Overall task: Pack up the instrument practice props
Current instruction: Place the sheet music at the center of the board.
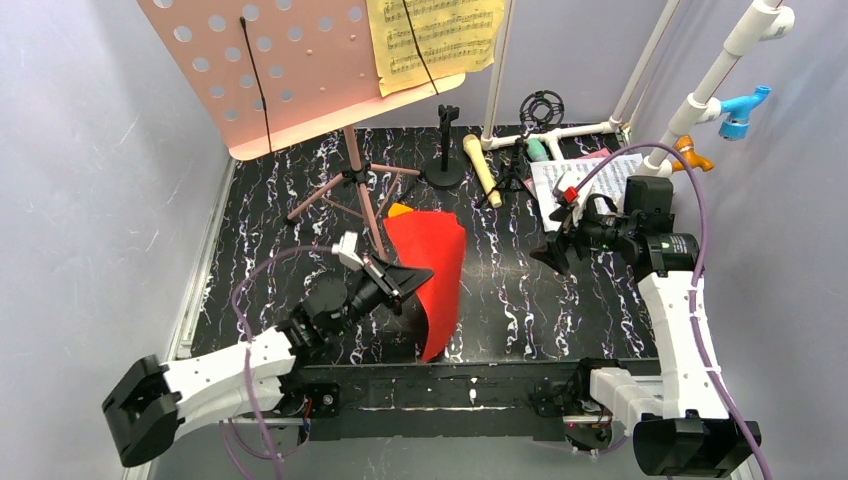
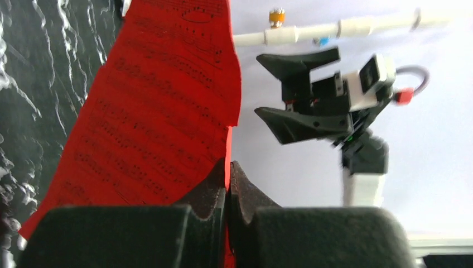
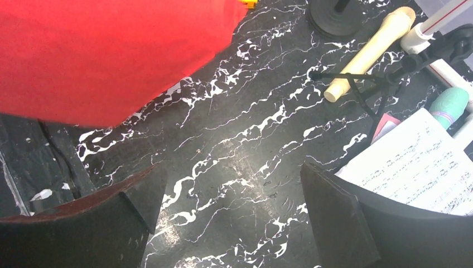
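The red music sheet (image 1: 432, 280) stands curled on edge over the desk (image 1: 520, 300), pinched by the left gripper (image 1: 412, 278). The pink perforated board (image 1: 290, 70) stands on its tripod (image 1: 350, 190) with a yellow sheet (image 1: 435, 40) on it. The beige microphone (image 1: 481, 170), teal microphone (image 1: 537, 150) and white sheet (image 1: 585, 185) lie back right.

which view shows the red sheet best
Top external: the whole red sheet shows, curled, pinched by the left gripper. Left wrist shows its printed face close but cropped; right wrist only a blurred part.
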`<state>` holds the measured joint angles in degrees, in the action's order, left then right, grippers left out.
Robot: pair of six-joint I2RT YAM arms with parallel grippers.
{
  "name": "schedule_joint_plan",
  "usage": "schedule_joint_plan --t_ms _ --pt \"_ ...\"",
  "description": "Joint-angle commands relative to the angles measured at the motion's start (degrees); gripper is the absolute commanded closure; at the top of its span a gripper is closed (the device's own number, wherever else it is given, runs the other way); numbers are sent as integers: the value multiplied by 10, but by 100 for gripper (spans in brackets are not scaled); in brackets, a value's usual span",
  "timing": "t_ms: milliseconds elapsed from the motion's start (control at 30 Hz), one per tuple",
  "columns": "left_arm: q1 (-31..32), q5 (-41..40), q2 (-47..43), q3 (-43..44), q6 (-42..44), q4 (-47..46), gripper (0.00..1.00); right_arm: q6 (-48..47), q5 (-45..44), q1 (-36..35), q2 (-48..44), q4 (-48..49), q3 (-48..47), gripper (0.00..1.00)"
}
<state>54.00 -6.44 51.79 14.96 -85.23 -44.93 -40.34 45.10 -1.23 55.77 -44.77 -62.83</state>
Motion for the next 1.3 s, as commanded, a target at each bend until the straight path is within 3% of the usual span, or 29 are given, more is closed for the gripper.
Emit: schedule_joint_plan --t_ms 0,100,200,367,500,600,633,700,800,1033,1267 --pt "-5 62 -51 170 371 333 100 -5 29 0 -3 -19 -46 1" --pt "-2 103 -20 307 572 538 100 41 29 0 -1 -2 -81 2" --pt "21 124 18 396 749 659 98 94 20 1 2 25 -124 2" --pt "127 9 48 467 1022 761 97 149 23 7 10 43 -174 2" --pt "204 -138 45 461 1216 755 100 195 20 23 11 57 -189 2" --pt "250 -203 30 433 1377 689 100 266 61 27 7 90 -151 2" --pt "287 -232 18 396 1528 612 100 393 138 28 0 166 -85 1" --pt "332 -239 25 351 1719 511 100 585 200 27 -10 328 34 2" --pt "368 -249 65 361 1767 479 100 590 215 19 -3 321 44 2" --pt "397 -265 90 373 1766 576 100 573 205 -26 12 297 103 1" --pt "428 -280 124 378 1775 541 100 577 192 -50 42 317 141 2"
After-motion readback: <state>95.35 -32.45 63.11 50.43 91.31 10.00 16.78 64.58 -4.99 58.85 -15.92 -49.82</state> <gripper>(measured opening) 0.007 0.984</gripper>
